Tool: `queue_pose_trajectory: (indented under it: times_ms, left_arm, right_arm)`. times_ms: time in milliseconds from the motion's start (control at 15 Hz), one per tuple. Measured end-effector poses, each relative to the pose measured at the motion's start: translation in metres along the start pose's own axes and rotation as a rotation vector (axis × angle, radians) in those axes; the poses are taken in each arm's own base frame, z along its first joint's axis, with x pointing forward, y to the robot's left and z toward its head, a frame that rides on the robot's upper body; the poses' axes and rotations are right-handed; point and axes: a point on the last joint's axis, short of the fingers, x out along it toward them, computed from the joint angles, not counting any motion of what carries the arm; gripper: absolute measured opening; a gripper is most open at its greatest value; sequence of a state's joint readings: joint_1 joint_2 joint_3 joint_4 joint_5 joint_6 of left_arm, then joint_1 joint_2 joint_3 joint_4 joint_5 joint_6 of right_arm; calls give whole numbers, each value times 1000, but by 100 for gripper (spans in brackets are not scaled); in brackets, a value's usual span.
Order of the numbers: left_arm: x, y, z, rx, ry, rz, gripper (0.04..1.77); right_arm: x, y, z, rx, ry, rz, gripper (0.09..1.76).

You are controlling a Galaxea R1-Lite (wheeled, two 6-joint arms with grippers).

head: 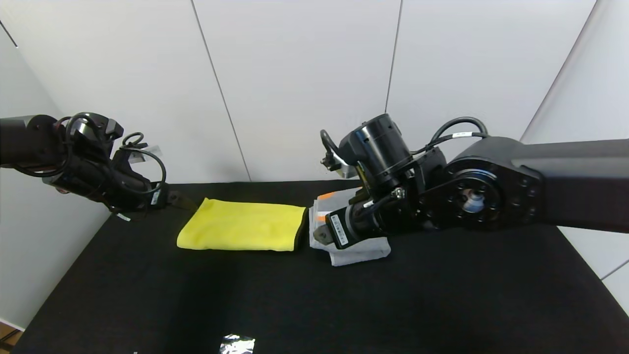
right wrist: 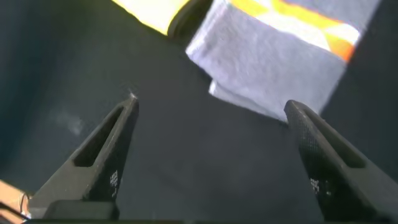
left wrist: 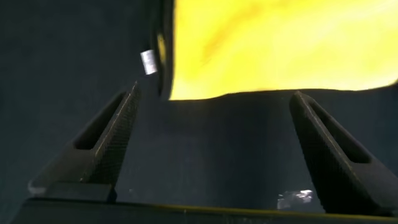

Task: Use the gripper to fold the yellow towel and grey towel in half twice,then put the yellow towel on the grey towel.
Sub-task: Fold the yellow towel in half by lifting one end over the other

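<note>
Both tools empty, towels side by side

The right tool point(right wrist: 211, 155) hangs spread above the folded grey towel point(head: 361, 253), likely free of it, perhaps to clear the way. The left tool point(left wrist: 214, 146), also spread, hovers just off the yellow towel point(head: 243, 226), which lies folded flat on the counter point(head: 442, 305) beside the grey, placed to grasp its near edge.

No legible text; right arm's label point(head: 339, 229) unreadable.
</note>
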State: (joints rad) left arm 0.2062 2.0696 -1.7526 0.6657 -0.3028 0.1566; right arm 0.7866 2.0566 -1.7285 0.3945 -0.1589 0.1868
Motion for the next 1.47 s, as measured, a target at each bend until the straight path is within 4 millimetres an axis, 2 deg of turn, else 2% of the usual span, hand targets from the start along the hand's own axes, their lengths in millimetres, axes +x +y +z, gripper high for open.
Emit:
queue_pose_trajectory:
  times_ms: [200,400,933,1267,1467]
  left_arm:
    - [3,-1,4,12,17,88,170]
    - [11,-6,4,22,70,175,170]
    - [43,-21,4,44,165,170,170]
    - [59,-20,11,-18,152,222,171]
    - [69,-17,10,-21,172,240,171]
  right_arm:
    - [-16,-9,-4,9,1,-16,170]
    - [-22,-16,-4,21,-4,-29,170]
    - [-19,-26,-6,63,9,-49,170]
    - [-16,-26,-8,62,15,-50,170]
    - [-16,-25,-8,60,14,-49,170]
